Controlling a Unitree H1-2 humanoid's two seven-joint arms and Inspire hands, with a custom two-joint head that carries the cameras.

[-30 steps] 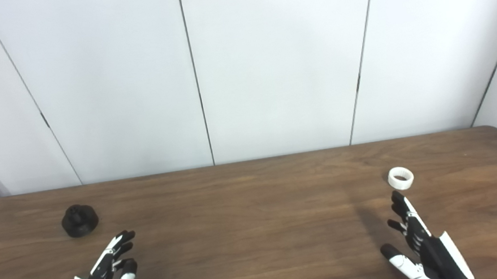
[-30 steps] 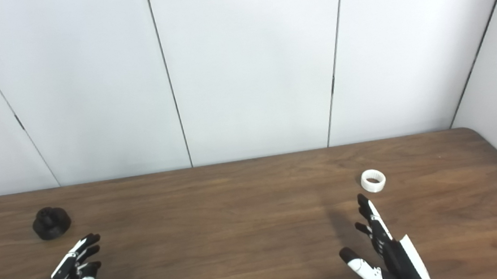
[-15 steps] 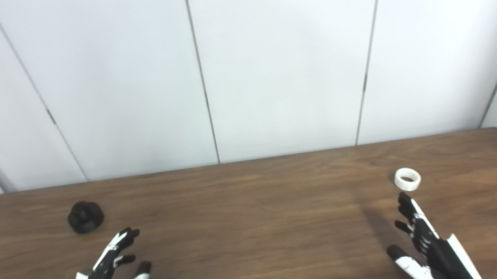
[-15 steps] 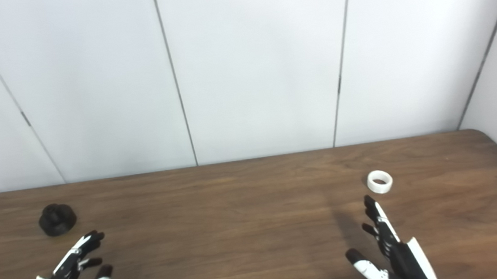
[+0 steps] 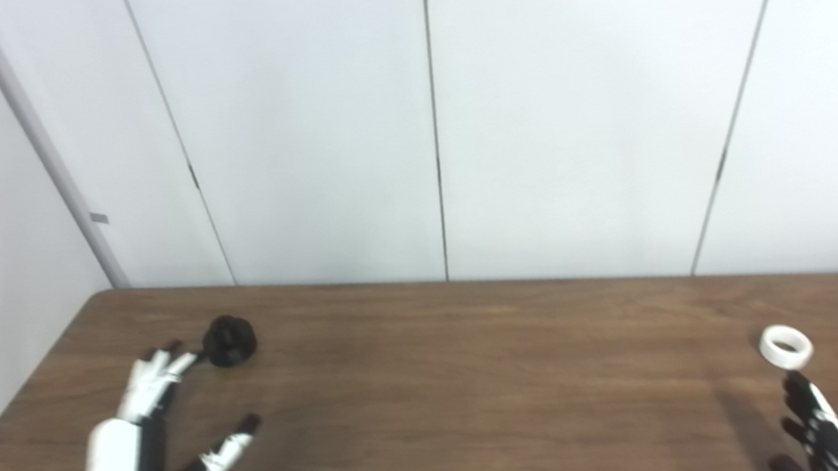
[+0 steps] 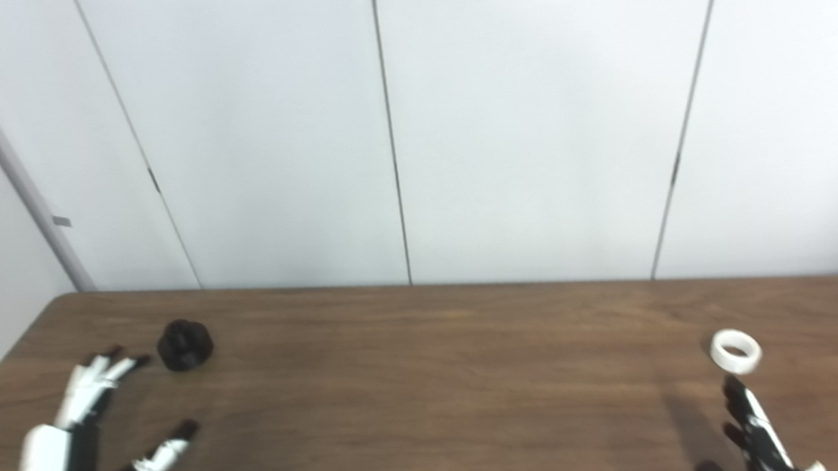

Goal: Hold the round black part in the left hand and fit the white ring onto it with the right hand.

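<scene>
Reach step: left hand (image 5: 144,434) spread empty, black part (image 5: 229,341) just beyond fingertips; right hand (image 6: 754,430) empty, fingers apart, white ring (image 6: 735,350) just ahead; next close on part

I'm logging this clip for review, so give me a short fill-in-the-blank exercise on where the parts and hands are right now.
1. The round black part rests on the ____.
2. The white ring lies just beyond the fingertips of the ____ hand.
3. The left hand is ____, holding nothing.
4. The hand nearest the black part is the ____ one.

Missing words: table; right; open; left
</scene>
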